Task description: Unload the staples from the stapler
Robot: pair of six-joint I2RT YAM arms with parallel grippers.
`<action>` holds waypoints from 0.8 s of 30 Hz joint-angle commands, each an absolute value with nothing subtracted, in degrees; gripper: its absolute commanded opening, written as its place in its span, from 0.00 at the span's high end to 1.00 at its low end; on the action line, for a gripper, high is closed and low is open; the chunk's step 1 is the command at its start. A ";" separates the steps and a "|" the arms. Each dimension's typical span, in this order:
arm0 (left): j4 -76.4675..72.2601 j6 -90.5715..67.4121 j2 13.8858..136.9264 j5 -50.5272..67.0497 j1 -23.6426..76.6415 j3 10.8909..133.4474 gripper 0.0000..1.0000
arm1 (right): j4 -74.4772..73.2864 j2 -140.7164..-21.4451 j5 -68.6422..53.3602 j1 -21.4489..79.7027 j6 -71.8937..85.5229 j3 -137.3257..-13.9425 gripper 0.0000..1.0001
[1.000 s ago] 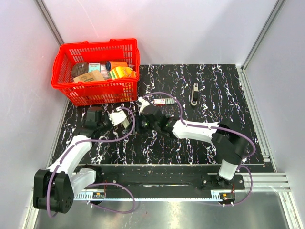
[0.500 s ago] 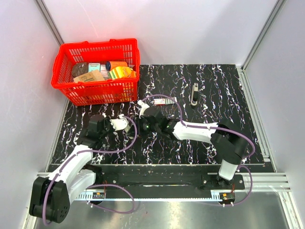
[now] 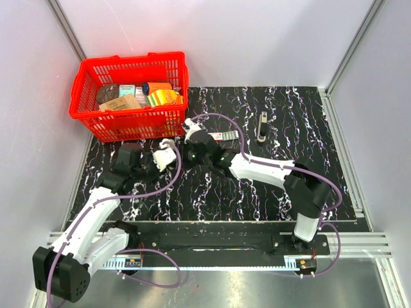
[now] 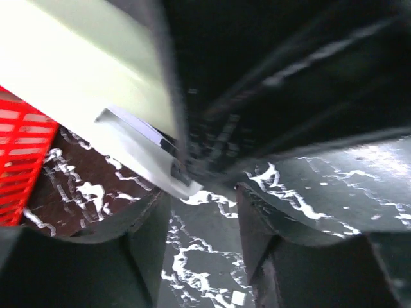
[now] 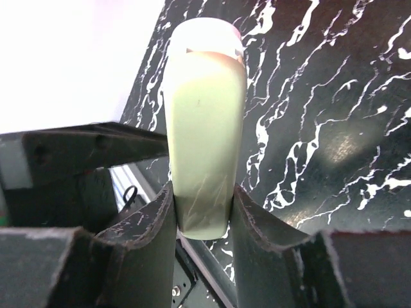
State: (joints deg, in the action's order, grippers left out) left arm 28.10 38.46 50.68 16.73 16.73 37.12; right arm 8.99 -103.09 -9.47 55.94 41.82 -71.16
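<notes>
A pale green stapler point(image 5: 202, 128) is seen against a black table mat point(image 3: 289, 128) veined with white marbling. At the far left, a bright red lattice basket point(image 3: 138, 125) is shown. Purple cables point(image 3: 217, 116) are draped over white-and-black arms point(image 3: 263, 170). A blurred strip point(image 4: 138, 131) on the stapler appears silvery.

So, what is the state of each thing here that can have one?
stapler: gripped by the right pincer.
right pincer: shut on the stapler.
left pincer: open, holding nothing, close to the stapler.
red basket: upright, filled with packages.
</notes>
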 commanded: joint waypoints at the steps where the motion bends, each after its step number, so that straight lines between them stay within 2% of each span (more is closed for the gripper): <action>1: 34.10 31.56 49.66 27.43 16.88 41.21 0.38 | 2.74 -105.11 -4.75 55.72 41.84 -76.72 1.00; 3: 33.75 28.84 49.22 23.75 16.18 43.05 0.37 | 0.36 -105.73 -4.22 55.81 41.66 -77.52 1.00; 6: 32.26 23.22 48.08 25.39 9.96 47.62 0.35 | -5.78 -106.87 -3.78 55.72 41.31 -78.13 1.00; 7: 31.82 21.90 47.90 26.44 7.41 49.29 0.14 | -7.45 -107.31 -3.61 55.81 41.13 -78.40 1.00; 8: 31.82 20.93 48.16 26.89 5.56 50.87 0.10 | -9.21 -107.75 -3.52 55.81 41.05 -78.75 1.00; 9: 31.99 20.22 48.60 27.07 3.71 52.80 0.01 | -10.88 -108.10 -3.43 55.81 40.78 -79.19 1.00; 13: 32.87 18.20 51.15 27.77 -1.39 56.68 0.01 | -18.69 -111.26 -3.87 55.90 39.73 -83.48 1.00; 20: 32.26 15.56 54.49 28.92 -3.16 57.48 0.01 | -37.86 -122.24 -2.29 57.39 35.51 -100.35 1.00; 24: 30.15 14.94 55.11 26.90 -3.16 55.38 0.01 | -45.16 -128.57 -1.23 58.09 34.54 -109.84 0.90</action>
State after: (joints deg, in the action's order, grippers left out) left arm 33.28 17.06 55.18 26.76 -2.83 56.42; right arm -34.59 -124.14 -3.44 56.73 37.28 -100.51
